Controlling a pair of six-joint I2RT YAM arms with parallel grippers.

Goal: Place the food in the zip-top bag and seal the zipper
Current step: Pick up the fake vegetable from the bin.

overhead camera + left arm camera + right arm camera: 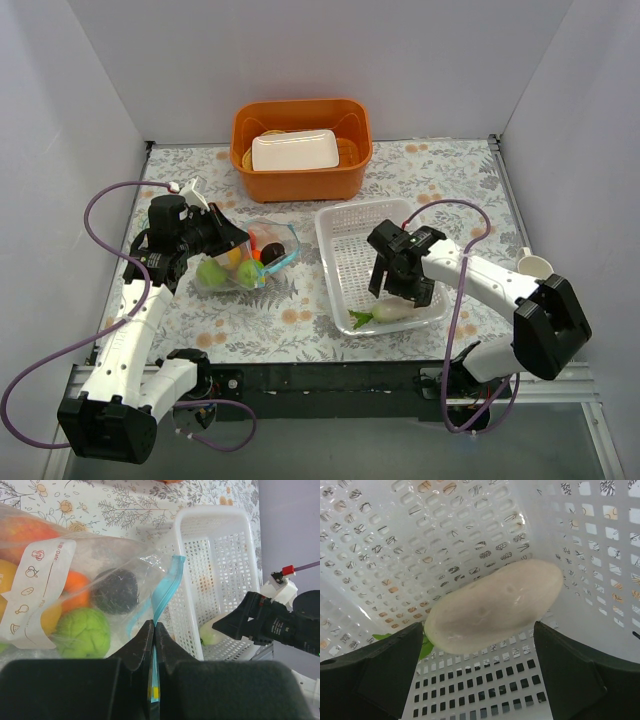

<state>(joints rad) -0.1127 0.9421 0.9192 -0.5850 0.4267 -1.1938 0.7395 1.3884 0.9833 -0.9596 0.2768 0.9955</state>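
Note:
The clear zip-top bag (pixel 250 255) lies left of centre and holds green apples (pixel 82 632), an orange (pixel 75 587), a dark purple fruit (pixel 117 591) and other fruit. My left gripper (pixel 154 627) is shut on the blue-teal zipper strip (pixel 165 587) at the bag's mouth; the gripper also shows in the top view (pixel 238 238). The white radish (pixel 495 605) with green leaves (pixel 360 319) lies in the near end of the white mesh basket (pixel 345 222). My right gripper (pixel 480 645) is open, low inside the basket, its fingers on either side of the radish without touching it.
An orange tub (pixel 300 150) with a white tray (pixel 293 150) inside stands at the back centre. The basket's walls (pixel 600 545) close around my right gripper. A cream scoop-like object (pixel 535 266) sits at the table's right edge. White walls enclose the table.

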